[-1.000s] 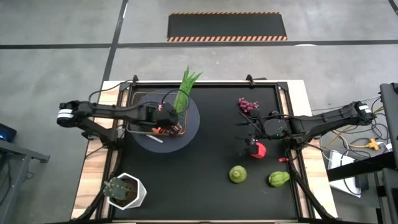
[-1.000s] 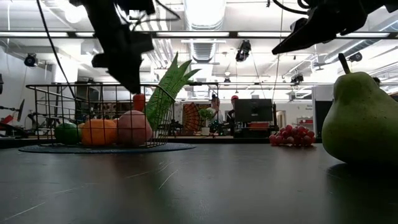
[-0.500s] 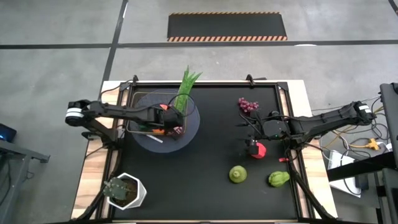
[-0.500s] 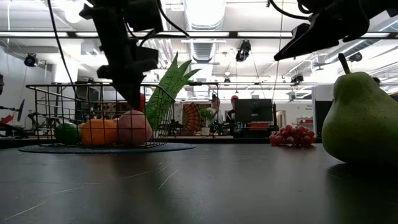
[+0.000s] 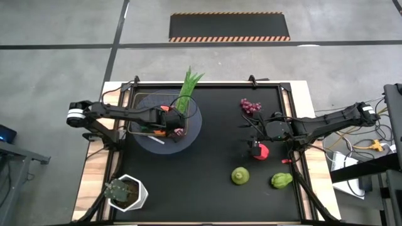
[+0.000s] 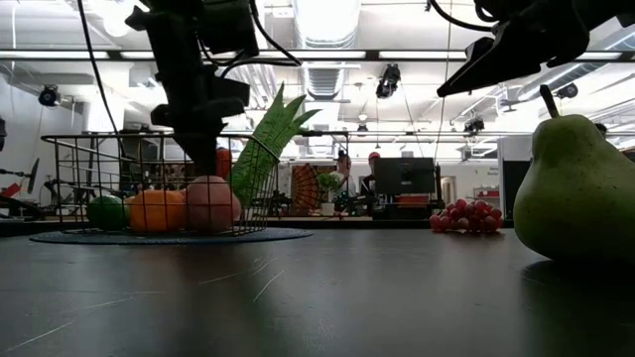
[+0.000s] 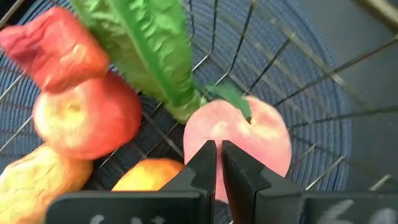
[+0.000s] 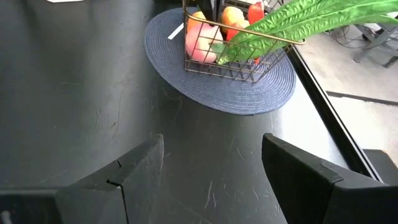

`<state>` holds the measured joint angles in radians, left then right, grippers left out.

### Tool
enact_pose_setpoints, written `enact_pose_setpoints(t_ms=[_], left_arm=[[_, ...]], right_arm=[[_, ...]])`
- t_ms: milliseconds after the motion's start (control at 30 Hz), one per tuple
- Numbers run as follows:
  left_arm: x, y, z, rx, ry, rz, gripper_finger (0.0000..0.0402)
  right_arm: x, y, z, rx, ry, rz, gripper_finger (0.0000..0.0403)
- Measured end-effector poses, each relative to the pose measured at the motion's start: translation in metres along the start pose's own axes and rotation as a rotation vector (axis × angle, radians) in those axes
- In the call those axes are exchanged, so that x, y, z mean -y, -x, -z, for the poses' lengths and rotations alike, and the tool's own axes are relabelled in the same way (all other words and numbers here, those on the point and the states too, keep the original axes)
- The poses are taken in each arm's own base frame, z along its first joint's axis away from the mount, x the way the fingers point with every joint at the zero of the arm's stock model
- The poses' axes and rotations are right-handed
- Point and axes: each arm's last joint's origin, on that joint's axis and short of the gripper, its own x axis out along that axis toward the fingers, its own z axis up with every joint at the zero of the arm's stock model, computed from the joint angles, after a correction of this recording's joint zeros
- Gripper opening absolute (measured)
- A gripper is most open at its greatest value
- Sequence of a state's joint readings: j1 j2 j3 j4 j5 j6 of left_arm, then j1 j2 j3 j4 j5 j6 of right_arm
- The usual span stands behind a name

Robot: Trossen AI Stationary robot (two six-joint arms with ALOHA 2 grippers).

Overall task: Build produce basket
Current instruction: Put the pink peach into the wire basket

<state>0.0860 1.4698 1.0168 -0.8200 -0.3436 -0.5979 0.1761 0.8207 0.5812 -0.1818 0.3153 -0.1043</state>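
The dark wire basket point(image 5: 160, 116) stands on a round grey-blue disc point(image 5: 188, 135) at the table's far left. It holds a pink peach point(image 7: 249, 134), a red apple point(image 7: 84, 118), orange fruit point(image 7: 146, 174), a red pepper point(image 7: 56, 50) and a long green leafy stalk point(image 5: 187, 91) that leans out over the rim. My left gripper point(image 7: 216, 163) is shut, down inside the basket, right over the peach. My right gripper point(image 8: 211, 174) is open and empty, above the table beside a red fruit point(image 5: 261, 151). Purple grapes point(image 5: 250, 105), a green pear point(image 5: 240, 176) and a second green fruit point(image 5: 281, 181) lie on the table. My left gripper comes from above, pointing down, with its shut fingertips point(image 7: 205, 155) at the pink peach's top point(image 7: 217, 134) beside its green leaf. I cannot tell whether they touch the peach. The peach lies on the basket's floor.
A white hexagonal pot with a small dark-green plant point(image 5: 125, 191) stands at the near left corner. The pear point(image 6: 575, 188) stands large at the right of the low view, and the grapes point(image 6: 464, 216) lie behind it. The black mat's middle point(image 5: 213, 138) is open room.
My left gripper has gone down inside the basket, toward the pink peach, and now stands just over it. The produce in the basket has stayed where it was.
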Motion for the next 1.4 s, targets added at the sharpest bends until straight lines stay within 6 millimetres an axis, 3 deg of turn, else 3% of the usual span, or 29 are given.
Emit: enact_pose_setpoints(t_ms=[867, 1400], left_arm=[[-0.010, 0.009, 0.016, -0.231, 0.018, -0.038, 0.0010], [-0.001, 0.006, 0.004, -0.103, 0.052, 0.054, 0.0010]], right_arm=[[0.000, 0.000, 0.000, 0.000, 0.000, 0.000, 0.0256], [-0.001, -0.001, 0.003, -0.009, -0.004, -0.001, 0.0256]])
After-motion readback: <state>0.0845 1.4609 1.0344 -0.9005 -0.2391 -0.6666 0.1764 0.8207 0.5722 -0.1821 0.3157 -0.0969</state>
